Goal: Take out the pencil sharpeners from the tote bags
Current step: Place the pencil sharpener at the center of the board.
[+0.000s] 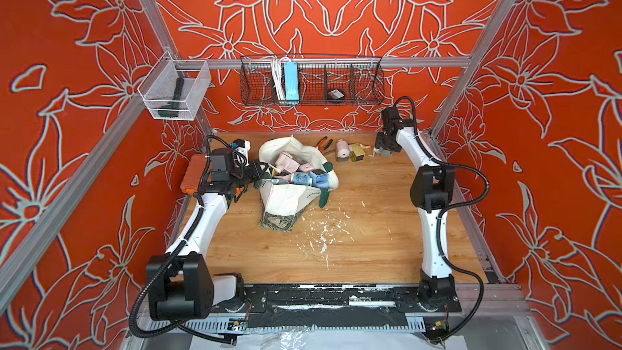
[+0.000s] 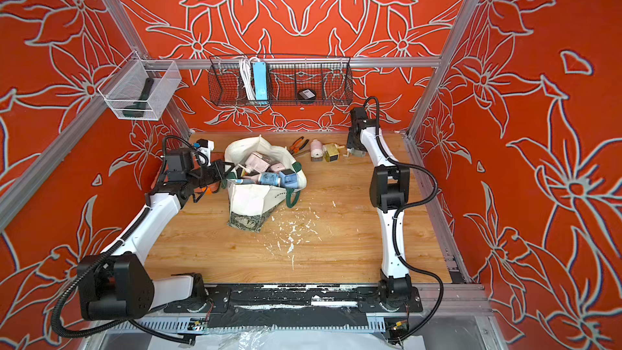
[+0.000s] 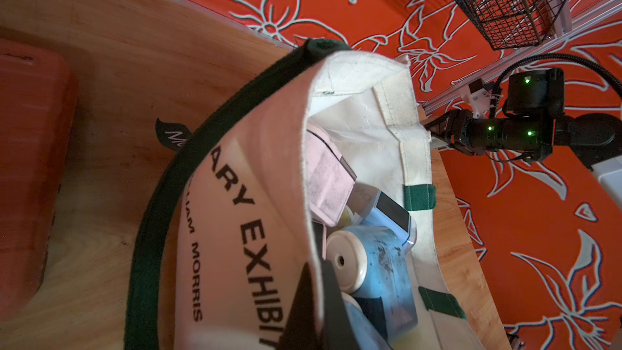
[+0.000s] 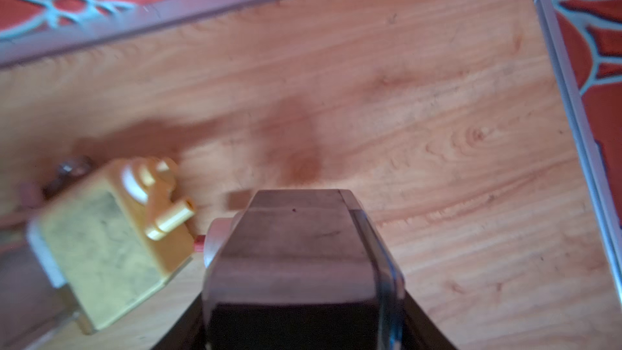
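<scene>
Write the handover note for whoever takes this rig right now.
Grippers: left gripper shut on the tote bag rim, holding the mouth open; right gripper shut on a grey sharpener, low at the table's far side beside the yellow sharpener.
Done: yellow sharpener and pink sharpener lie out on the table.
Left: set the grey one down, then empty the sharpeners in the bag, several in view.

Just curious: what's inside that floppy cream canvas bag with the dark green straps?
Boxy plastic pencil sharpeners, pale pink and blue, heaped in the open mouth of the cream canvas tote bag. Anything beneath them is covered.
</scene>
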Tool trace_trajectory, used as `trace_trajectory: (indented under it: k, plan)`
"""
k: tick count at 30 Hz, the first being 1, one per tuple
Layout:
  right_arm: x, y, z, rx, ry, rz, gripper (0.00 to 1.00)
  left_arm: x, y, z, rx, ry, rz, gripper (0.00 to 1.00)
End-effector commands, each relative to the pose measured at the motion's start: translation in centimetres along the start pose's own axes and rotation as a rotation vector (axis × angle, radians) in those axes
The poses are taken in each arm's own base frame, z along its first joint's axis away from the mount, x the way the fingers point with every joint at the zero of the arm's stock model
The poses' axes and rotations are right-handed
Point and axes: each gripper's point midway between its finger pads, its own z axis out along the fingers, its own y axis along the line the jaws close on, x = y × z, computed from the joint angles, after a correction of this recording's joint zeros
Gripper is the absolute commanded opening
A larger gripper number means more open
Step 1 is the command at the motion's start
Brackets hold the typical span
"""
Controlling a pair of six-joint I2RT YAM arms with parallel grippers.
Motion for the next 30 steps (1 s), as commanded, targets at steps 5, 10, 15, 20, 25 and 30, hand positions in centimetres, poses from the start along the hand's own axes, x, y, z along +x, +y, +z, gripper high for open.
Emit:
trace_trajectory:
  k: [5,10,15,20,25,30]
  plan:
    - [1.5,1.8,2.4,-0.067,0.071,0.029,0.31,-0.9,-1.8,-0.1,0.054,-0.01,0.045,0.0]
    - [1.9,2.7,3.0,-0.104,0.091,0.028,0.35,-0.9,-1.7,0.0,0.05,-0.009,0.045,0.0]
    - [2.3,2.8,2.9,-0.111,0.109,0.024,0.44,-0.9,-1.7,0.0,0.05,-0.009,0.044,0.0]
    - [2.8,2.6,3.0,-0.1,0.115,0.024,0.54,-0.9,-1.7,0.0,0.05,-0.008,0.045,0.0]
    - [3.1,2.3,3.3,-0.085,0.124,0.019,0.65,-0.8,-1.8,0.0,0.053,-0.007,0.044,0.0]
    - [2.9,2.1,3.4,-0.073,0.114,0.012,0.73,-0.7,-1.7,0.1,0.051,-0.003,0.041,0.0]
